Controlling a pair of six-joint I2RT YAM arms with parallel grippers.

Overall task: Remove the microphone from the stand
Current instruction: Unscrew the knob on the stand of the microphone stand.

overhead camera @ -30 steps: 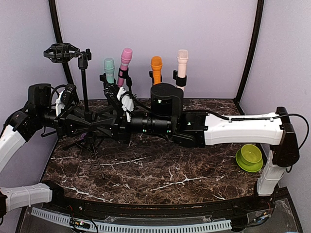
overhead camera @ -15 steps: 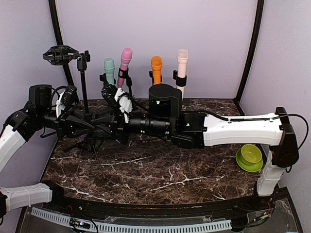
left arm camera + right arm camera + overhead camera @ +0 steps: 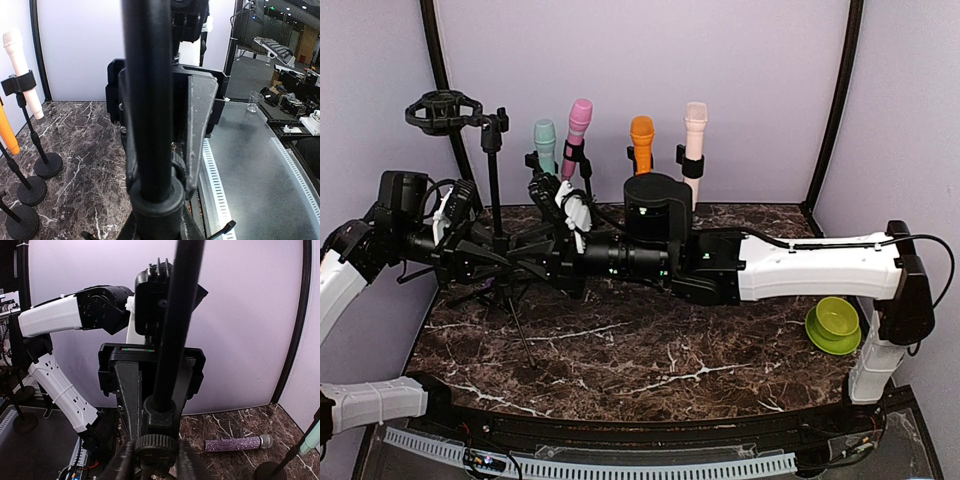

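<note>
A tall black tripod stand (image 3: 495, 190) rises at the left, and I see no microphone in the shock mount (image 3: 442, 108) at its top. My left gripper (image 3: 483, 262) is shut on the stand's pole (image 3: 150, 100) from the left. From the right, my right gripper (image 3: 523, 262) is closed round the same pole (image 3: 172, 340) at its knurled collar (image 3: 156, 445). A purple glitter microphone (image 3: 239, 443) lies flat on the marble table, seen only in the right wrist view.
Four microphones stand in small clips along the back: teal (image 3: 545, 142), pink (image 3: 579, 120), orange (image 3: 641, 140), cream (image 3: 695, 125). Their round bases (image 3: 48, 165) sit on the marble. A green bowl (image 3: 834, 322) is at the right edge. The tripod's legs (image 3: 520, 335) spread forward.
My right gripper's jaws have closed in on the stand's pole. The left gripper has kept its grip and the stand has barely shifted.
</note>
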